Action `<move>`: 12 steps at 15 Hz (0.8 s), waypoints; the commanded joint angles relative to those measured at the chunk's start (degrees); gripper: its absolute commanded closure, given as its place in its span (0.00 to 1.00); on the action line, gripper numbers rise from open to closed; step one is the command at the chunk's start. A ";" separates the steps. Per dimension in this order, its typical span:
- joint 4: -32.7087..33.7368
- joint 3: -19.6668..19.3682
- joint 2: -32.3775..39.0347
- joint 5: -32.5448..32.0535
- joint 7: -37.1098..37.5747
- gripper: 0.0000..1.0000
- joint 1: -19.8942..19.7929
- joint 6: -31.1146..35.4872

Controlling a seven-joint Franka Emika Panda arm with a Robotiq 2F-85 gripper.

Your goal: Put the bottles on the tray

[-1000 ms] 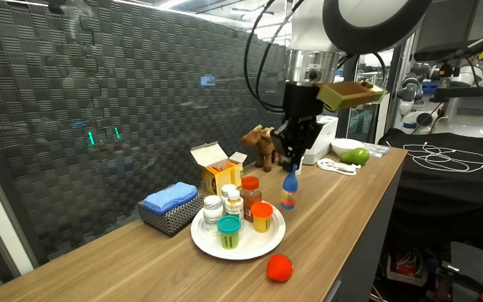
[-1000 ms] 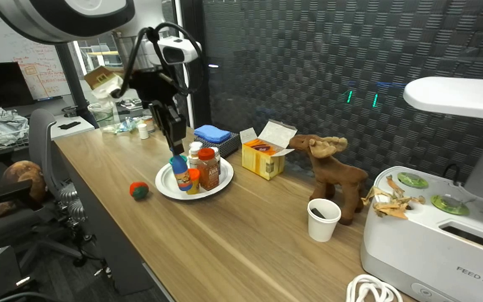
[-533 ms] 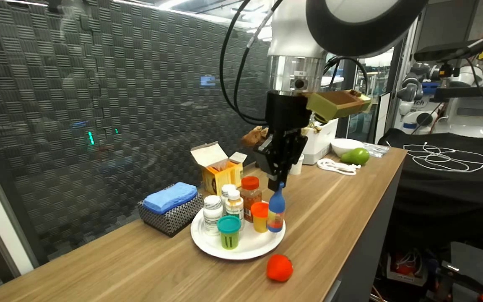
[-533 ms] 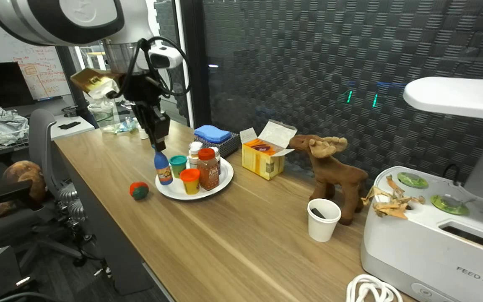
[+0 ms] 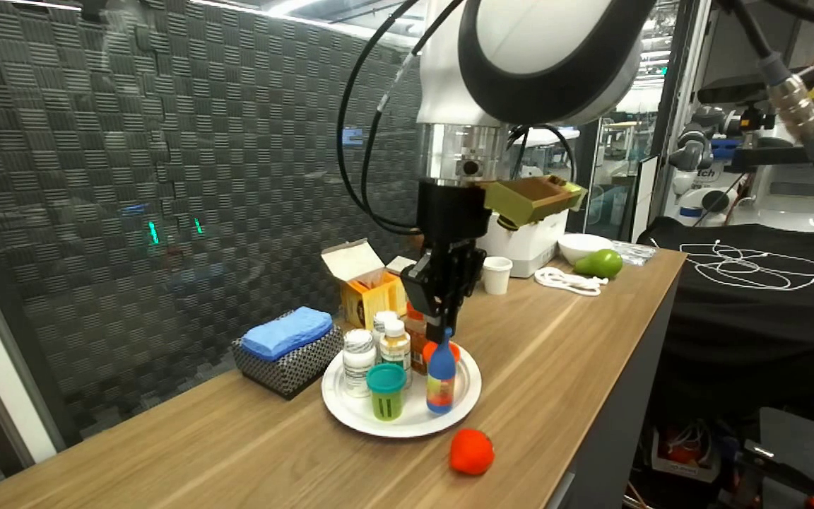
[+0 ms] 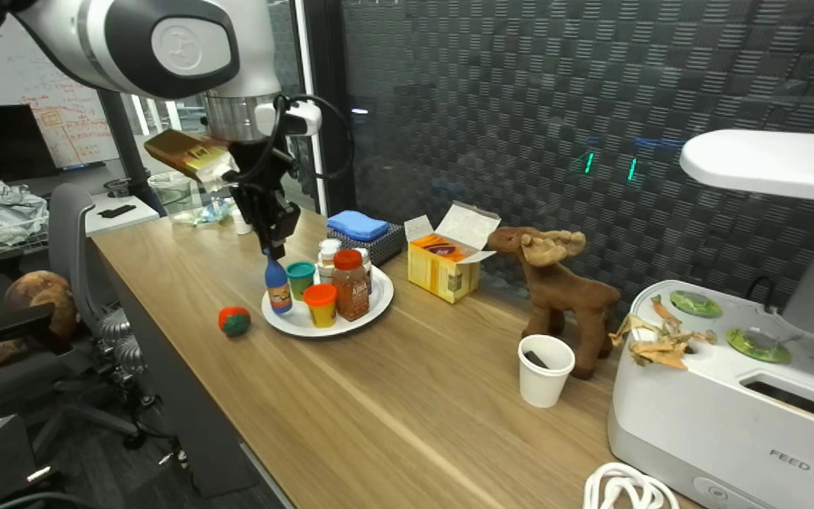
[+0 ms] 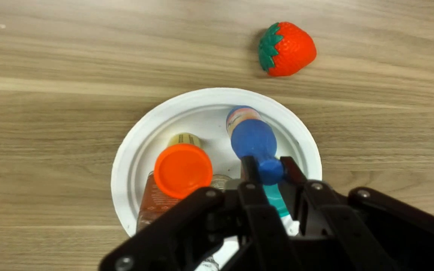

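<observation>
Dark textured wall (image 5: 237, 141); wood-grain counter (image 6: 393, 396) under tray (image 7: 220, 145)

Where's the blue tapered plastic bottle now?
In the wrist view, the blue bottle is gripped at its top by the black hand, at the upper right of the round white plate, right of the orange-lidded yellow tub; base contact unclear.

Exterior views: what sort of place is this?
Likely a robotics lab, perhaps in an office: what looks like another robot arm in the background, plus a whiteboard with writing and a desk chair.
</observation>
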 commanded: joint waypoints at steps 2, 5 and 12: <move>4.76 0.61 3.41 0.87 -2.77 0.93 0.24 -0.86; 6.10 0.81 4.71 0.44 -3.61 0.93 0.31 -0.54; 8.04 -0.01 6.76 -4.26 -1.94 0.93 0.81 -0.42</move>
